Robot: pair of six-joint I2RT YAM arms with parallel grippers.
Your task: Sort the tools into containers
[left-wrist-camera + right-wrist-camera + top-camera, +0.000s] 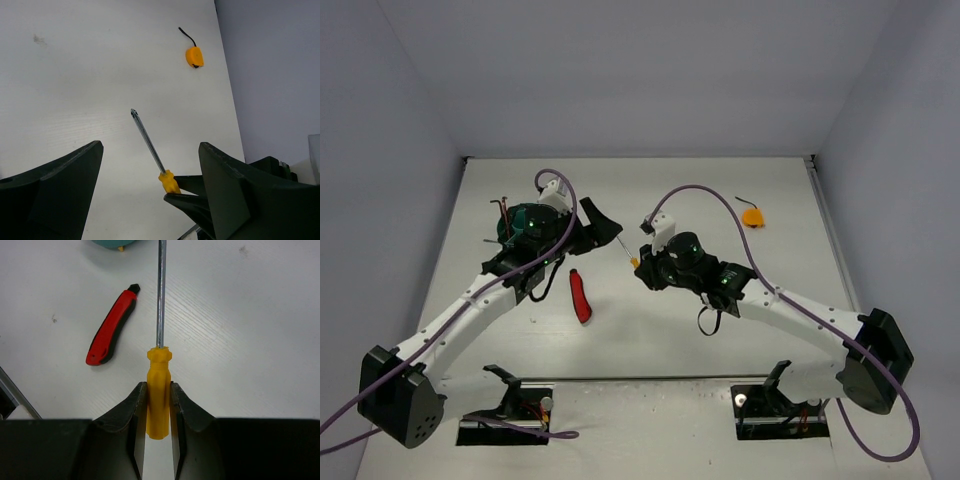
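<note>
We judge the sort unfinished. The right pincer (159, 390) is clamped on the handle of the orange screwdriver (159, 362), held above the bench (650, 190). The red-and-black knife (580, 297) lies loose at seven o'clock from it. The shaft's tip points toward eleven o'clock, at the left pincer (602, 224), which is spread wide and empty. The teal tub (112, 242) is mostly hidden.

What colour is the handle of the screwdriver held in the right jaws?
Orange-yellow; the screwdriver handle shows best in the right wrist view.
</note>
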